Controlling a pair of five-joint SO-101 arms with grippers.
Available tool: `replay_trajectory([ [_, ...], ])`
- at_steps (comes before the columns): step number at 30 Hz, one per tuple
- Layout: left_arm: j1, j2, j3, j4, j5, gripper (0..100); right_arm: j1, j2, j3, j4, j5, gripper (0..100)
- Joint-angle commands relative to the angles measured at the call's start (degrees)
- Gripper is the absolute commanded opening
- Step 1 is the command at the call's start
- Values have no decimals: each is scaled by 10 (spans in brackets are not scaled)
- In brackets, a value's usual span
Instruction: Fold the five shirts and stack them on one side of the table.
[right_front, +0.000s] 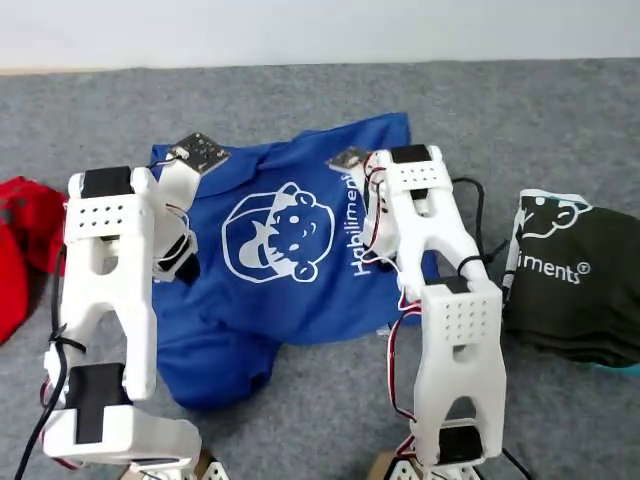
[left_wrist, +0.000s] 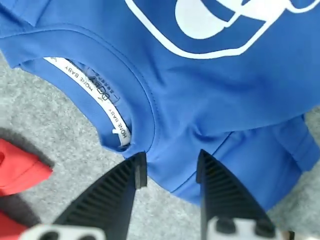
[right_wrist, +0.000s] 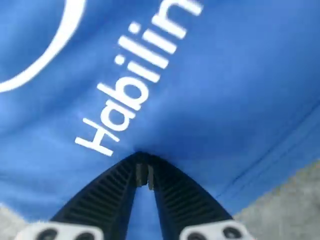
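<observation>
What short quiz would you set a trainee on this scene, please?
1. True or false: the right gripper is shut on the blue shirt.
2. In the high view, which shirt lies at the right edge? A a white one; B the dark shirt; C a yellow one.
3. Fill in: the left gripper, by the blue shirt's collar, is ____ (open or shut).
Key: 1 true; 2 B; 3 open.

Grey table (right_front: 300, 100), blue shirt (right_front: 300, 305), red shirt (right_front: 20, 235), dark folded shirt (right_front: 585, 300)
</observation>
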Motion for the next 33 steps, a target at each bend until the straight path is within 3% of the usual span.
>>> replay_trajectory([
  [1, -2, -26, -31, -7, 16, 169, 35, 46, -123, -41, 11, 10],
  [10, -9, -26, -49, -7, 20, 169, 56, 182, -459, -30, 10, 10],
  [17, 7, -26, -49, 28, 18, 169, 15, 221, -627, 140, 9, 16],
  [20, 38, -26, -49, 66, 17, 169, 15, 206, -622, 142, 9, 31],
  [25, 102, -25, -21, 91, 18, 172, 11, 151, -572, 141, -17, 179],
  [33, 236, -25, 130, 90, 19, 172, 28, 55, -462, 140, -47, 188],
])
